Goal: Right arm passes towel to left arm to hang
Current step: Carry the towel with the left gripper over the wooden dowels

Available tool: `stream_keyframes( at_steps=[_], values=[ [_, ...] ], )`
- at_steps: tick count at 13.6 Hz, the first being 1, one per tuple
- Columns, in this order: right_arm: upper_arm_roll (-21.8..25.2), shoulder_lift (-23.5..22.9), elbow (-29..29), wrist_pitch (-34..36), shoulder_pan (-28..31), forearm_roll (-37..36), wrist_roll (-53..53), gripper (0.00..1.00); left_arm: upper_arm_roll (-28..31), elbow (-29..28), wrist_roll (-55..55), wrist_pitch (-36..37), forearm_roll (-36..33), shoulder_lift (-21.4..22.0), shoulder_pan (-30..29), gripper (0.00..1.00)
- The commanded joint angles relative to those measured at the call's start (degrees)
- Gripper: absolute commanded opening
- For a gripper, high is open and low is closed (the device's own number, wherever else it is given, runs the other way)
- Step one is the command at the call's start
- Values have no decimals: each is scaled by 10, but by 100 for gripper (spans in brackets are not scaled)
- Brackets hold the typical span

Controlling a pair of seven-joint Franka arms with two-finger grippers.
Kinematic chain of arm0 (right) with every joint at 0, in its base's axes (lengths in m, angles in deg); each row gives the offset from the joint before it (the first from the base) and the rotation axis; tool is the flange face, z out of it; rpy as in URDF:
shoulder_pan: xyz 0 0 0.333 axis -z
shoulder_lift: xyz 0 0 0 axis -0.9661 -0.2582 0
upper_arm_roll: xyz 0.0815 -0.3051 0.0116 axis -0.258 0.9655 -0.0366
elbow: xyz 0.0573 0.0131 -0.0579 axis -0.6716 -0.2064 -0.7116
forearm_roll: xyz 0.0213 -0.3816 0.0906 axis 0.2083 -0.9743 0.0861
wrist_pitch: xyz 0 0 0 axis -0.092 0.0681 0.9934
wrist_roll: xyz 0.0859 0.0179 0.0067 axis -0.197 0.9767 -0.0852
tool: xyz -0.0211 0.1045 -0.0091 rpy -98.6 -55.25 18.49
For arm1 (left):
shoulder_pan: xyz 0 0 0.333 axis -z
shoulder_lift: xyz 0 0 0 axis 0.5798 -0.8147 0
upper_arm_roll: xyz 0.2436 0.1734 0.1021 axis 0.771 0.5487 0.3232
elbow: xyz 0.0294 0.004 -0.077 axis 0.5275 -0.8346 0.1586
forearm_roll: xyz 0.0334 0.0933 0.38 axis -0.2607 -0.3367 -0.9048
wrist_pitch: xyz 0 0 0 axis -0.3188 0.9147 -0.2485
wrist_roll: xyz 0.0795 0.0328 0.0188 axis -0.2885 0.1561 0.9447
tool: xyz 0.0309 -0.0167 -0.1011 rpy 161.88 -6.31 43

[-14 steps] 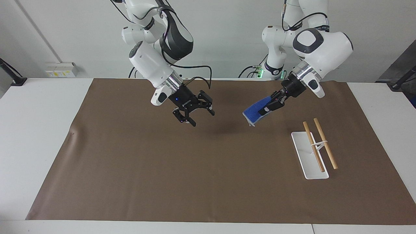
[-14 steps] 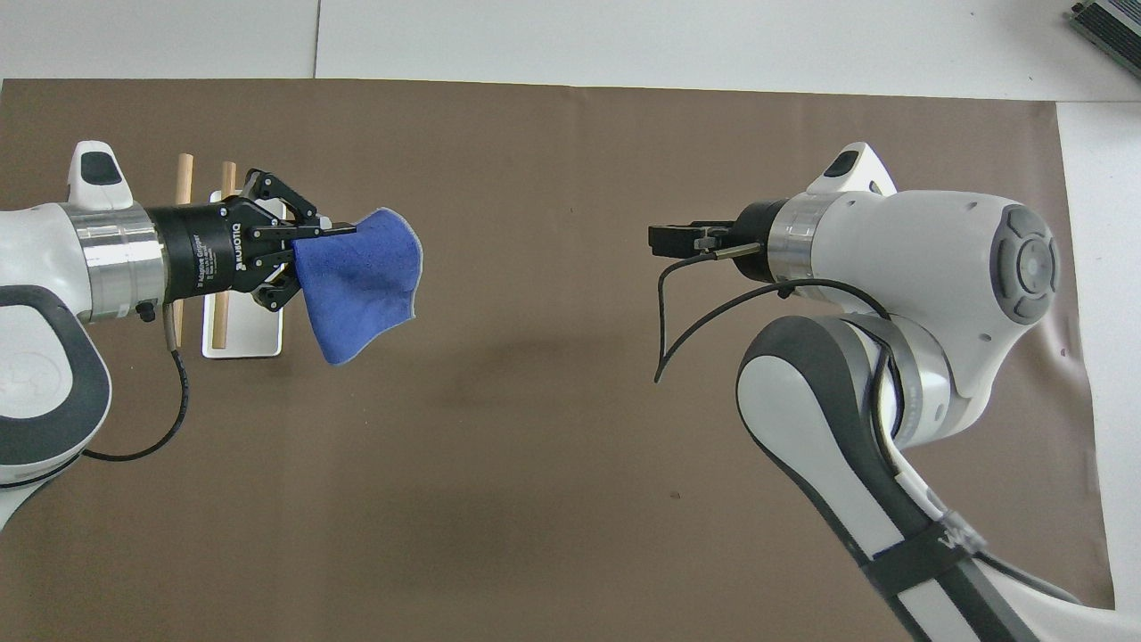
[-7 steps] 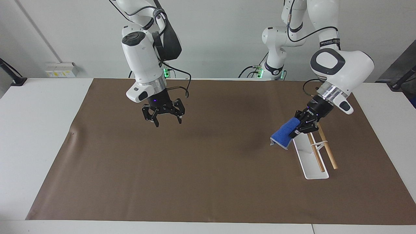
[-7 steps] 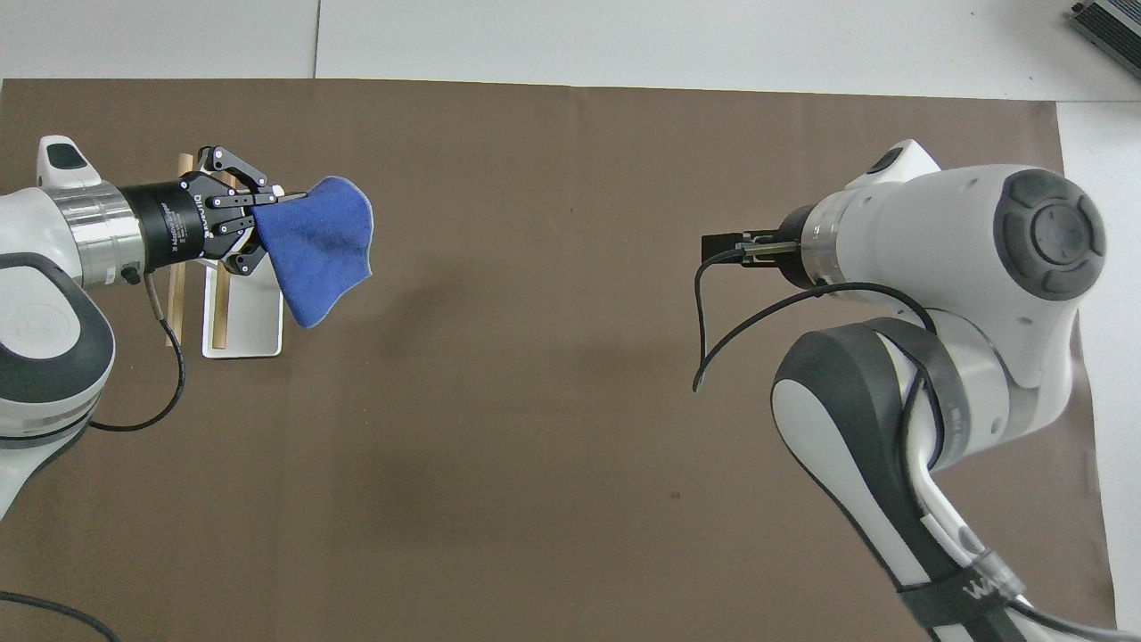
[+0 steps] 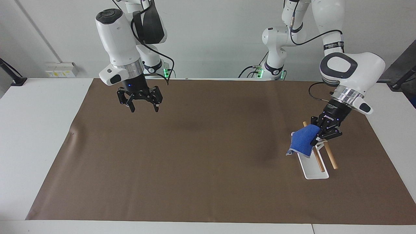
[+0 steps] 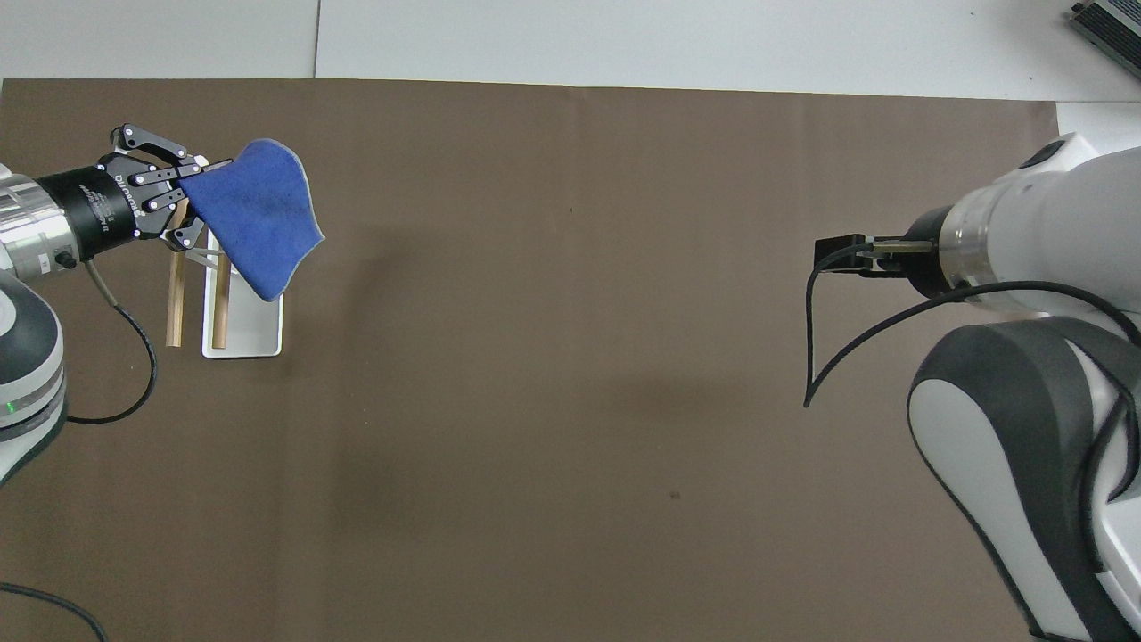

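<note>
The left hand (image 5: 318,137) is gripping the towel (image 5: 303,141) over the rack (image 5: 314,169); the right hand (image 5: 142,105) is hanging open above the worktop (image 5: 195,169).

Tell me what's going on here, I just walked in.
The left claw holds a blue towel over the rack with two wooden rods, at the left arm's end of the table; it isn't hung yet. The right claw hangs open and empty over the brown mat, waiting.

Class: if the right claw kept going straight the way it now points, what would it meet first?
The right claw points straight down, open and empty. Nothing lies under it, so it would likely meet the brown mat first.
</note>
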Motion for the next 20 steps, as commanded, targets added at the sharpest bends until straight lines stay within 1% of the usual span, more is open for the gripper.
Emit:
stream_keyframes(
  at_steps=[1, 2, 4, 5, 8, 10, 12, 13, 14, 15, 18, 20],
  values=[
    [38, 10, 40, 67, -6, -11, -33, 100, -7, -8, 9, -13, 93, 1, -35, 0],
    [65, 8, 58, 86, -24, -11, -45, 100, -8, -8, 10, -20, 116, 1, -37, 0],
    [150, 1, 94, 128, -80, -11, -74, 100, -7, -22, 10, -26, 142, 7, -40, 0],
    [160, 1, 98, 143, -79, -10, -83, 100, -7, -32, 10, -27, 159, 12, -52, 0],
    [163, 14, 81, 170, -64, -9, -84, 100, -7, -54, 10, -30, 165, 21, -70, 0],
    [158, 16, 77, 179, -25, 5, -86, 100, -6, -63, 10, -31, 166, 24, -74, 0],
    [147, 18, 80, 204, -26, 3, -90, 100, -6, -71, 11, -44, 165, 28, -87, 0],
    [147, 14, 92, 207, -16, 3, -91, 100, -5, -71, 11, -46, 165, 27, -89, 0],
    [147, 6, 117, 216, -12, -1, -90, 100, -5, -71, 11, -47, 165, 27, -93, 0],
    [150, 2, 125, 221, -11, -2, -90, 100, -5, -71, 12, -48, 166, 27, -96, 0],
    [147, 5, 120, 228, -10, -4, -94, 100, -4, -70, 12, -61, 165, 25, -102, 0],
    [135, 10, 107, 223, -5, -22, -136, 100, -4, -68, 10, -64, 164, 23, -112, 0]
  ],
)
